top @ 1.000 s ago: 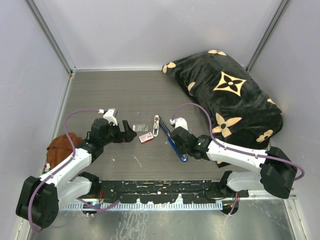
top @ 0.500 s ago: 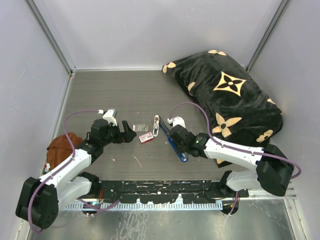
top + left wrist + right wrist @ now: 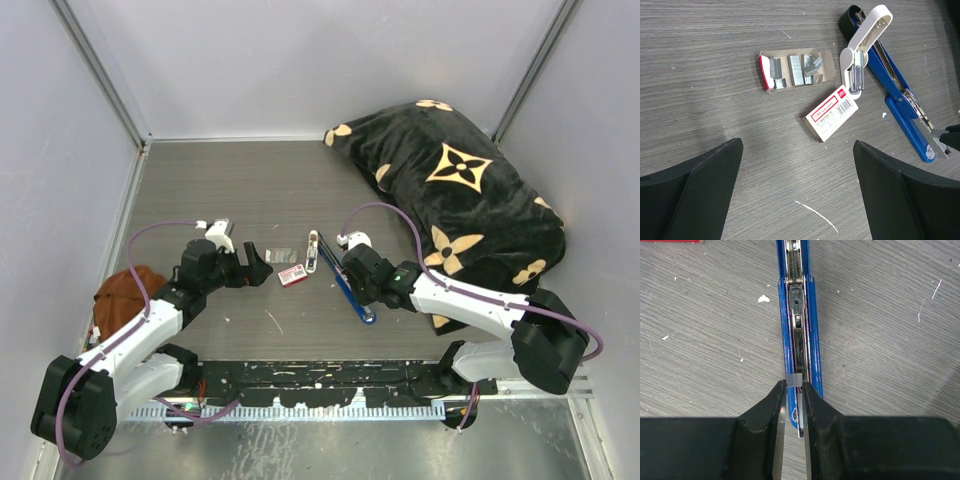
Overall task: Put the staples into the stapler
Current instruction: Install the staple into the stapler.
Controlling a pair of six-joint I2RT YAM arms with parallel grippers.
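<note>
The right gripper (image 3: 793,390) is pinched on the staples (image 3: 794,380), a tiny silver block. It holds them right over the stapler (image 3: 796,315), at the 6 o'clock end of the silver channel (image 3: 798,347).

What could go wrong? The block is very small and only the tips of the gripper hold it. If it sits a bit crooked, I think it will land on the blue edge and not in the channel. If the gripper lets go too high, the block may bounce and fall on the table (image 3: 700,340). If the gripper pushes down hard, the thin stapler may slide or turn, since nothing holds it down. The block could also snap in two.

Seen from above, the right arm reaches in from 4 o'clock, low over the table. Its gripper points down at the stapler, which lies open from 11 o'clock to 5 o'clock.

The left arm reaches in from 7 o'clock. The left gripper (image 3: 797,150) is let go wide and holds nothing. It hangs above the table, well apart from the stapler. Ahead of it at 3 o'clock lie the red-and-white box (image 3: 832,113) and a little tray (image 3: 827,57) with more loose staple pieces (image 3: 796,70). A small white stapler lies open beside the blue one.
</note>
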